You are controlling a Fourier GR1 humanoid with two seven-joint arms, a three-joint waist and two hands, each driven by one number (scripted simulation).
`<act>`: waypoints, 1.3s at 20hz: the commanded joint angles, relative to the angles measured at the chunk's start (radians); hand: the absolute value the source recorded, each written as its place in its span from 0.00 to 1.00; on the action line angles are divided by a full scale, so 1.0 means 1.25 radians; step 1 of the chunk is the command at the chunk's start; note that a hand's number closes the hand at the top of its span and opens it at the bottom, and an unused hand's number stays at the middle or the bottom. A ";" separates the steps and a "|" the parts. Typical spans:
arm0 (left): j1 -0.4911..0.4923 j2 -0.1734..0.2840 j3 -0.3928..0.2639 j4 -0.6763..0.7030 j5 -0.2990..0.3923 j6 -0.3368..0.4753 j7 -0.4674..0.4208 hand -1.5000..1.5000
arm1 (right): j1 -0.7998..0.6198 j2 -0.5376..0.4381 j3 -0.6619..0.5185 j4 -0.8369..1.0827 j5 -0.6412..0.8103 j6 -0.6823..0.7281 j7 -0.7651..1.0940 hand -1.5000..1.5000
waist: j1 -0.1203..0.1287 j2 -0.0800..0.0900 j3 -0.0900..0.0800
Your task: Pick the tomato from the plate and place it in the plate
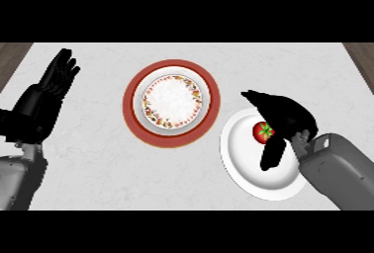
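Tomato (263,132): small, round, red with a green calyx; it lies on the plain white plate (245,165), toward that plate's upper middle part. Calyx faces up toward the view; being round, it shows no long axis.
Plain white plate: smooth, glossy, round, at the right of the tabletop (95,168), its rim just beside the red-rimmed plate (135,123).
Red-rimmed plate: round, broad red outer band, white well, a ring of small coloured flecks around a white centre; it sits at the middle of the tabletop, left of the tomato.
Right robot hand (286,114): black, arched over the tomato from the right, fingers curved above it and the thumb reaching down across the white plate below it; fingers and thumb stand apart, and whether they touch the tomato cannot be told. It hides part of the plate's right side.
Left robot hand (53,81): black, fingers straight and up, resting at the left edge, well apart from both plates.
Tabletop: pale grey, marbled, flat.
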 commanded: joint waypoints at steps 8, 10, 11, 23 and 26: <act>-0.037 -0.027 0.030 0.030 -0.030 -0.018 0.012 0.50 | 0.004 0.054 -0.070 0.161 0.124 0.080 -0.043 0.00 | 0.002 0.002 0.001; 0.000 -0.031 0.022 -0.055 -0.037 -0.008 0.042 0.50 | 0.021 0.054 -0.073 0.219 0.165 0.044 -0.116 0.00 | 0.006 0.002 0.001; -0.001 -0.010 0.060 0.033 -0.016 -0.065 -0.020 0.50 | 0.066 0.089 -0.052 0.171 0.191 0.035 -0.076 0.00 | 0.001 0.001 0.000; 0.011 -0.058 0.062 -0.020 -0.075 -0.058 0.007 0.50 | 0.089 0.150 -0.114 0.294 0.319 0.064 -0.180 0.00 | 0.002 0.001 0.001; 0.006 -0.060 0.064 -0.003 -0.078 -0.070 -0.007 0.50 | 0.057 0.147 -0.114 0.408 0.369 0.024 -0.237 0.00 | 0.004 0.002 0.001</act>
